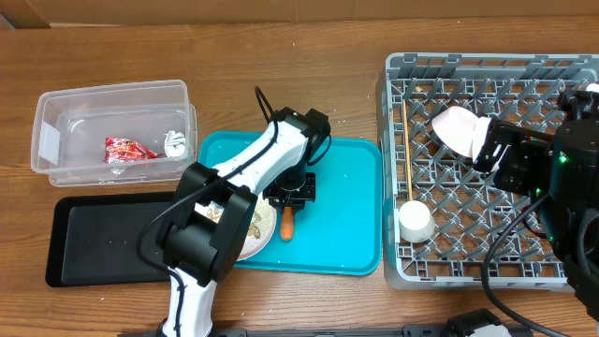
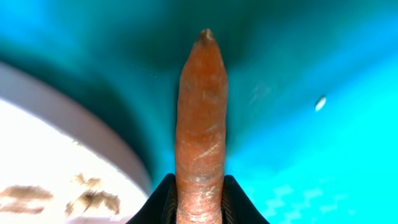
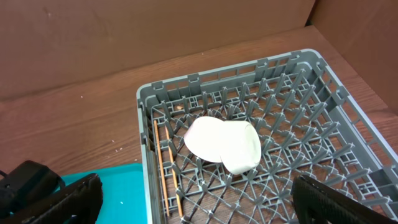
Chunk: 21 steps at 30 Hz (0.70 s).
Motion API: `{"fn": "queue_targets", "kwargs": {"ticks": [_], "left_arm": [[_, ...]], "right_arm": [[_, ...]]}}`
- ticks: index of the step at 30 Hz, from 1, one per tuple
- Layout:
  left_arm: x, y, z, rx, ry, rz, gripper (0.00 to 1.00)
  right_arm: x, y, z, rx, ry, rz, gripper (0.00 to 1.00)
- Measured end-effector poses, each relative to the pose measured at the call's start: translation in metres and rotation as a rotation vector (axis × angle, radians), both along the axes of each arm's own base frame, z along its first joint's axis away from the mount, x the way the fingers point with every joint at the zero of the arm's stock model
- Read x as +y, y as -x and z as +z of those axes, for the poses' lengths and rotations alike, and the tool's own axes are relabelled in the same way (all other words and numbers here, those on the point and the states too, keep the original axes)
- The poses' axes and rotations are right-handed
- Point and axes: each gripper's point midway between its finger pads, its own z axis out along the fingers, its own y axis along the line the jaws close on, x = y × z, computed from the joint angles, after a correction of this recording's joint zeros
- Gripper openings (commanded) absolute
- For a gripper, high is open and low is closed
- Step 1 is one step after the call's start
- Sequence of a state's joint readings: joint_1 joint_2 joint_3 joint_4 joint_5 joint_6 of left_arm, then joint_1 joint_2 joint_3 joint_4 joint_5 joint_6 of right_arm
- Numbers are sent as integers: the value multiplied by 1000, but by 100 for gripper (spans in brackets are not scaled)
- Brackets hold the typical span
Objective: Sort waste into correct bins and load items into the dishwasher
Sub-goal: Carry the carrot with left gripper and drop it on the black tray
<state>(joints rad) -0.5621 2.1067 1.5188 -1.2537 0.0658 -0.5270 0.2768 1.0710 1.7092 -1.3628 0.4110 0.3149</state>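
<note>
Gripping carrot (image 2: 200, 112): left gripper (image 2: 199, 190) narrow, fingers (image 2: 160, 202) hugging its thin end, long axis running straight out from the gripper, lying on teal tray (image 1: 346, 206) just beside plate (image 1: 264, 239); right gripper (image 3: 196, 190) wide, empty, far over rack (image 3: 292, 112).

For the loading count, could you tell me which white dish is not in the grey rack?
The plate: it sits on the teal tray, while the bowl and cup are in the rack.
</note>
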Motion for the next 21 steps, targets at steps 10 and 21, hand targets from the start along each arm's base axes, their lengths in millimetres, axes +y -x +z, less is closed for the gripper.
{"fn": "queue_targets", "kwargs": {"ticks": [10, 21], "left_arm": [[2, -65, 124, -235, -55, -21, 16], [184, -141, 173, -434, -125, 571, 4]], "right_arm": [[0, 0, 0, 0, 1, 0, 100], [0, 0, 0, 0, 0, 0, 100]]}}
